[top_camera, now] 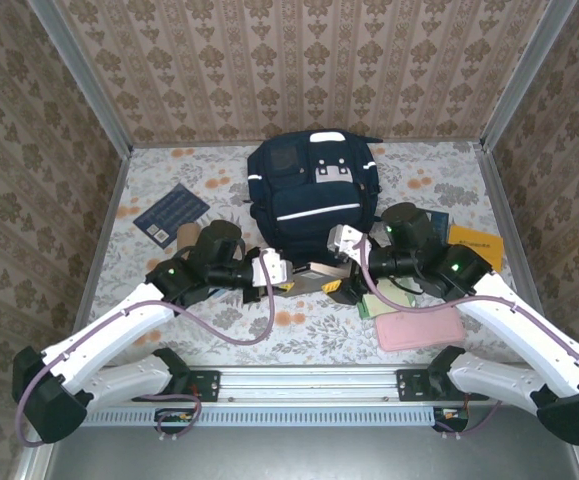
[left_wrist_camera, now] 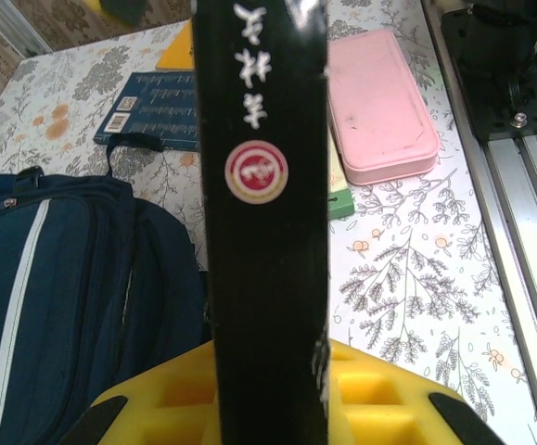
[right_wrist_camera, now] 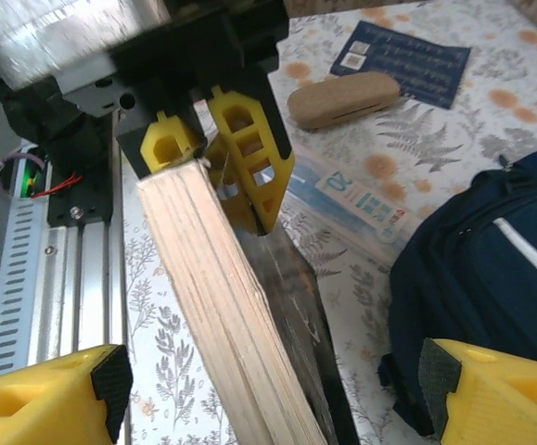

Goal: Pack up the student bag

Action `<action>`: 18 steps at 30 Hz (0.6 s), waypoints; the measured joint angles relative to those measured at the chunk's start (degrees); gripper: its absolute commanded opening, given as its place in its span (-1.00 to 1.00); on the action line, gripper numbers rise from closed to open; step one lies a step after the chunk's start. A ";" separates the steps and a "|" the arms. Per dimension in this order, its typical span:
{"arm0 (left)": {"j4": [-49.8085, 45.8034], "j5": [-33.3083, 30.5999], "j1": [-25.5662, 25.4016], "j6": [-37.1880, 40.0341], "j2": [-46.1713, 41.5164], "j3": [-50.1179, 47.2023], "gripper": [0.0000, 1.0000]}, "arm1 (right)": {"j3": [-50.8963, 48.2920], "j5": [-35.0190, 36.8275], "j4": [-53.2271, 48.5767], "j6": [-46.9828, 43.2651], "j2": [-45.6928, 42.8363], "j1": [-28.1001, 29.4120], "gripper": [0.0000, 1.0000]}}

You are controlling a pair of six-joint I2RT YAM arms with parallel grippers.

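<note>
Gripping one black book in my left pincer, my right pincer gaping open astride it, one student bag lying alongside, one pink case lying near.

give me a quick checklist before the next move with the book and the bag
1. Left gripper clamped on the book: ok, a finger on each face.
2. Right gripper open, fingers wide of the book: ok.
3. Bag open to take the book: cannot tell, no open zip shows.
4. Pink case out of the book's way: ok, it lies apart, by the right arm.
</note>
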 measured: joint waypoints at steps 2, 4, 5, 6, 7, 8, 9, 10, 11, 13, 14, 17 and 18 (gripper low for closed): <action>0.00 0.15 -0.24 0.04 -0.42 0.00 -1.00 | 0.00 0.02 0.04 -0.09 1.16 0.46 0.58; 0.00 0.24 -0.52 0.20 -0.81 0.00 -1.00 | 0.00 0.07 0.24 -0.33 1.97 0.76 0.48; 0.00 0.26 -0.76 0.24 -0.96 0.00 -1.00 | 0.00 0.11 0.46 -0.50 2.21 0.76 0.39; 0.00 0.44 -0.83 0.39 -1.11 0.00 -1.00 | 0.00 0.15 0.68 -0.72 2.34 0.79 0.30; -0.02 0.55 -0.96 0.46 -1.22 0.00 -1.00 | 0.00 0.24 0.83 -0.76 2.43 0.81 0.23; -0.02 0.63 -1.07 0.61 -1.27 0.00 -1.00 | 0.00 0.31 1.03 -0.94 2.49 0.81 0.18; -0.02 0.63 -1.14 0.70 -1.31 0.00 -1.00 | 0.00 0.28 1.16 -1.01 2.64 0.85 0.11; -0.09 0.61 -1.11 0.79 -1.31 0.00 -1.00 | 0.00 0.28 1.22 -0.96 2.80 1.01 0.03; -0.17 0.57 -1.11 0.81 -1.31 0.00 -1.00 | 0.00 0.24 1.27 -0.94 3.04 1.22 -0.07; -0.28 0.46 -1.11 0.83 -1.31 0.00 -1.00 | -0.02 0.15 1.27 -0.92 3.67 1.77 -0.24; -0.42 0.39 -1.11 0.81 -1.31 0.00 -1.00 | -0.02 0.02 1.27 -1.01 4.04 2.08 -0.45; -0.98 -0.26 -1.03 0.52 -1.31 0.00 -1.00 | -0.15 -0.33 1.33 -1.73 4.61 2.54 -1.00; -1.29 -0.44 -0.96 0.17 -1.31 0.00 -1.00 | -0.28 -0.33 1.31 -1.60 4.59 2.58 -1.00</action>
